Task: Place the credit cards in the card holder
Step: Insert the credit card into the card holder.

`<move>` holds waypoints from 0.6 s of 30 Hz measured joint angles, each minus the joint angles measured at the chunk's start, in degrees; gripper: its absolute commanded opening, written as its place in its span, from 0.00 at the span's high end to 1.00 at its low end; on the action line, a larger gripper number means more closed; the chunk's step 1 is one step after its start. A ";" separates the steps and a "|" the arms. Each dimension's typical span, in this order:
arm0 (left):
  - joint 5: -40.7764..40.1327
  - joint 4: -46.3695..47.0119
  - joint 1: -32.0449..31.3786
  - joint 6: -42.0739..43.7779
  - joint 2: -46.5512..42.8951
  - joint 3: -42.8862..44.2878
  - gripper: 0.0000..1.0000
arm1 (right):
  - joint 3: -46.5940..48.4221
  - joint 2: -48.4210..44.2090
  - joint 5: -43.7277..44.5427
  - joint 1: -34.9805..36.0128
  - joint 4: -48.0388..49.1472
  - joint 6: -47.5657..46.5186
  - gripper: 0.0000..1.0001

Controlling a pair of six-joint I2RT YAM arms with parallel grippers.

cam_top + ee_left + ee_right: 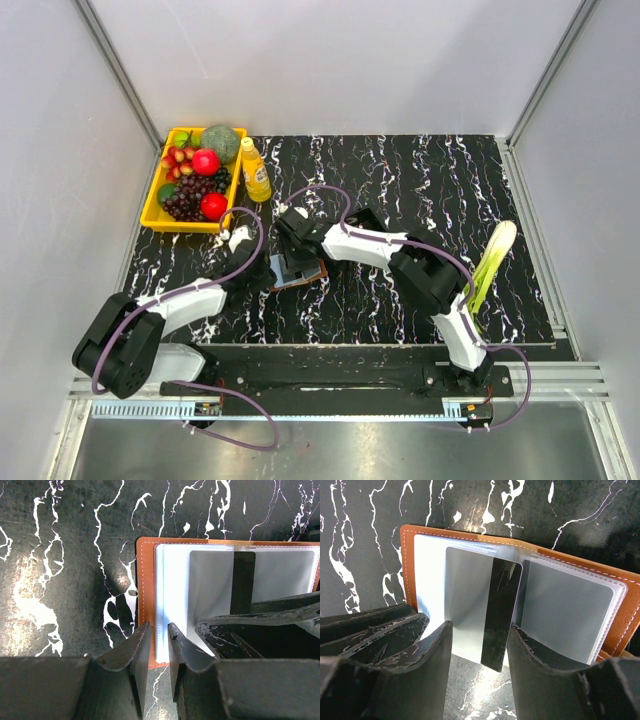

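Card holder (407, 555) 1; credit cards (470, 605) 2; bottle (255, 170) 1; fruit basket (180, 226) 1; leek (492, 262) 1.

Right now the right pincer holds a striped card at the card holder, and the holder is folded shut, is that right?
No, the card holder lies spread open, as the right wrist view shows. The rest stands: the right pincer holds a striped card at it.

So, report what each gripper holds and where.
The left gripper pinches the card holder at its edge; the right gripper grips the credit card by its long edges.
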 measured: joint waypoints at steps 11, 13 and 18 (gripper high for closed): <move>0.81 1.99 0.26 -0.13 -0.52 -1.20 0.75 | -1.68 -0.44 -2.97 -0.52 2.84 0.52 0.52; 0.79 1.95 0.26 -0.15 -0.57 -1.20 0.75 | -1.84 -0.46 -3.08 -0.61 2.95 0.74 0.50; 0.28 2.01 0.39 -0.39 -1.29 -1.84 0.75 | -2.47 -0.57 -3.91 -0.70 4.24 3.39 0.48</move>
